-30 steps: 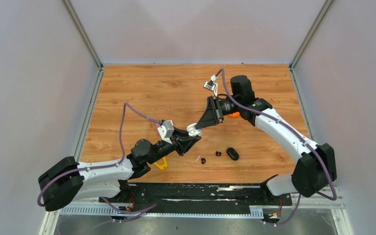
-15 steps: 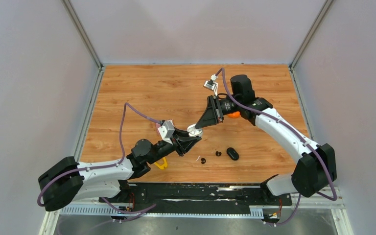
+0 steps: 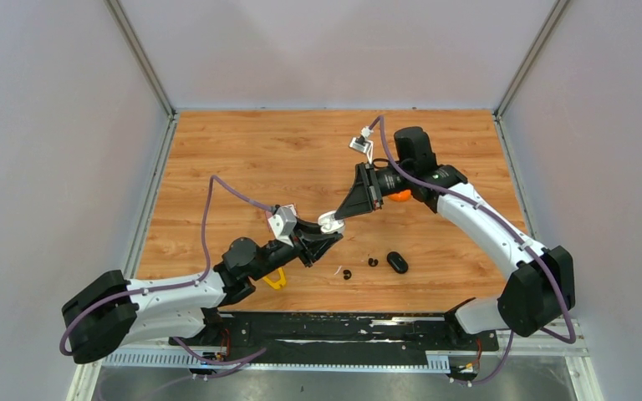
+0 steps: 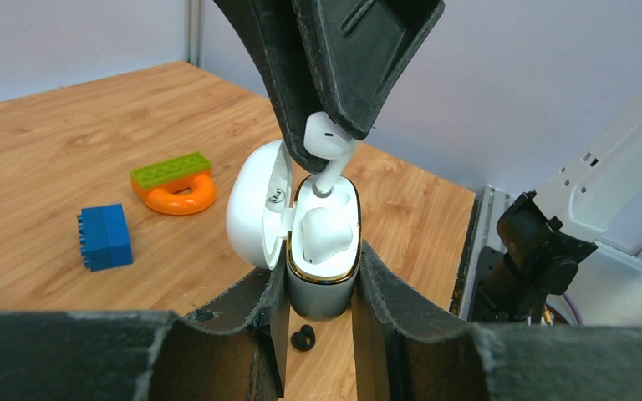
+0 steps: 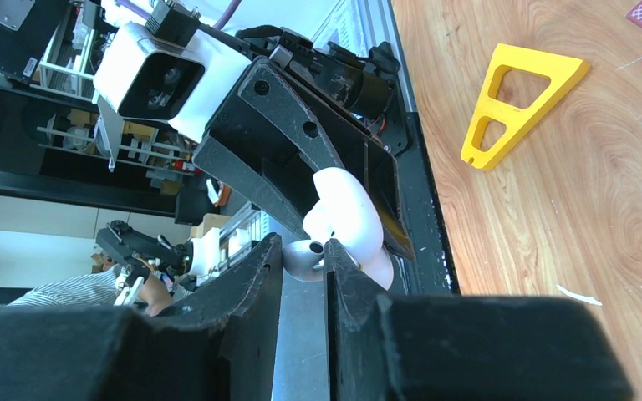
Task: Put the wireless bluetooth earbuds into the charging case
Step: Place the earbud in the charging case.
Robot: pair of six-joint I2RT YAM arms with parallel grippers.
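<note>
My left gripper (image 4: 318,292) is shut on a white charging case (image 4: 323,267) and holds it upright above the table with its lid (image 4: 255,205) open to the left. One white earbud (image 4: 326,230) sits inside. My right gripper (image 4: 328,154) is shut on a second white earbud (image 4: 326,135), whose stem tip points down into the case's far slot. In the top view the two grippers meet at the case (image 3: 330,222). The right wrist view shows the held bud (image 5: 301,255) between the fingers. Two black earbuds (image 3: 347,274) (image 3: 373,262) lie on the table; one shows under the case (image 4: 303,337).
A black oval case (image 3: 397,262) lies right of the black buds. A yellow triangular piece (image 3: 276,278) lies by the left arm. A blue block (image 4: 104,236) and an orange ring with a green brick (image 4: 172,182) lie farther back. Grey walls enclose the wooden table (image 3: 242,159).
Both grippers stay almost where they were, with the case and the bud held together. Only the left arm's elbow has shifted a little.
</note>
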